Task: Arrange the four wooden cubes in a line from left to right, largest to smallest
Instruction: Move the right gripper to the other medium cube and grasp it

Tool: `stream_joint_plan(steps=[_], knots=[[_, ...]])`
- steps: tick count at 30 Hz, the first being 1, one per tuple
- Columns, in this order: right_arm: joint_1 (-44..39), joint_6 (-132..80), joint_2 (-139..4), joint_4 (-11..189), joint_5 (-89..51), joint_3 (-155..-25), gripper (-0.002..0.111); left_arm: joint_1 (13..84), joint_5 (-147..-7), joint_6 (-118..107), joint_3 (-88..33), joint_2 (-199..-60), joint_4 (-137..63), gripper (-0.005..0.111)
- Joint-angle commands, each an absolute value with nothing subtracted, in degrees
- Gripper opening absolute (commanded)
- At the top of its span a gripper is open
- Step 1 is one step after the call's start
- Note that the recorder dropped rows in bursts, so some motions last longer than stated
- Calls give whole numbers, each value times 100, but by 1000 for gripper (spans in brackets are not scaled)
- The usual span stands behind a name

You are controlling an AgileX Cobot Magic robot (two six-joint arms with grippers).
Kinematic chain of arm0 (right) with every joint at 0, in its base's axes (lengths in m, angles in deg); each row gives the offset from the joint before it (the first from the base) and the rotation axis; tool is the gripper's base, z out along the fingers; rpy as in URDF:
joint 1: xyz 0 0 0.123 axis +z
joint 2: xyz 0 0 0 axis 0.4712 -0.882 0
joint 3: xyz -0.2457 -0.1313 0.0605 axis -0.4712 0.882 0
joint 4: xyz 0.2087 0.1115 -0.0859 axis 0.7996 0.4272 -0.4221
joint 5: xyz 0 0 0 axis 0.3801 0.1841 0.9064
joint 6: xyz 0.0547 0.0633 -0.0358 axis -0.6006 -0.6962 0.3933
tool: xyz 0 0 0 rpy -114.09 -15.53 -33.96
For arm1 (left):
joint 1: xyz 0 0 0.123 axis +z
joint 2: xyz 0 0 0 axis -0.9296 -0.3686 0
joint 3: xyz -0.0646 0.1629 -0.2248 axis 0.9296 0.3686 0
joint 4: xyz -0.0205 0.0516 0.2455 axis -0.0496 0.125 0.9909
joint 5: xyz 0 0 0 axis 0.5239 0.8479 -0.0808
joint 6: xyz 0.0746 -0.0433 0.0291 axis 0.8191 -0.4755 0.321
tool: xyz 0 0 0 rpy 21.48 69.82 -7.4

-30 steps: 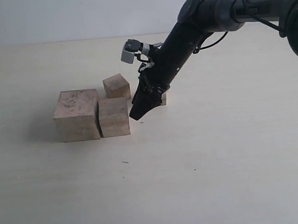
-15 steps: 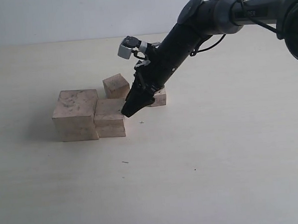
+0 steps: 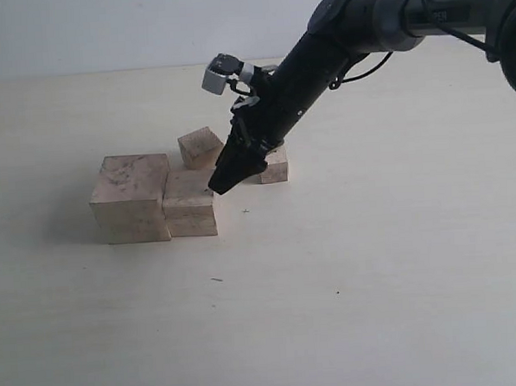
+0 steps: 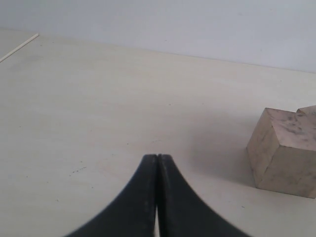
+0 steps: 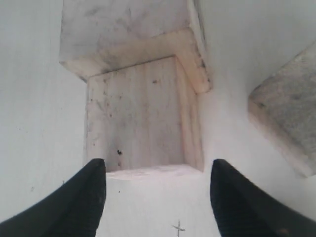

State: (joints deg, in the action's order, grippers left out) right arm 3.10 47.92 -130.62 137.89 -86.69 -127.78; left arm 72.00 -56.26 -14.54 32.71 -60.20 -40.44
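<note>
Pale table; right gripper visibly agape only wrist-side.

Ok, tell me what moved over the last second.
The right gripper swept left, shoving the second cube tight against the largest cube, which shifted left a little too. The tip then rose slightly. Its jaws stand open, gripping nothing. The third cube and smallest cube stayed put.
</note>
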Motion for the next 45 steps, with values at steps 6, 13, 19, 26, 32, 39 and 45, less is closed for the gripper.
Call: stream_joint_plan(steps=[6, 13, 19, 26, 32, 39, 45], knots=[[490, 3063, -12032, 13454, -7119, -12944, 53, 7173, -5682, -1430, 3289, -5984, -4093, 0], [1292, -23, -12032, 11189, -6182, -13003, 52, 7173, -5682, -1430, 3289, -5984, -4093, 0], [1718, -1185, -12079, 10054, -4738, -13006, 58, 7173, -5682, -1430, 3289, -5984, -4093, 0], [1627, -1494, -12357, 9723, -4808, -13060, 73, 7173, -5682, -1430, 3289, -5984, -4093, 0], [1585, -1916, -12619, 9498, -4932, -13060, 73, 7173, -5682, -1430, 3289, -5984, -4093, 0], [1585, -1916, -12655, 9504, -4978, -13060, 73, 7173, -5682, -1430, 3289, -5984, -4093, 0], [1585, -1916, -12795, 9510, -4978, -13060, 73, 7173, -5682, -1430, 3289, -5984, -4093, 0]])
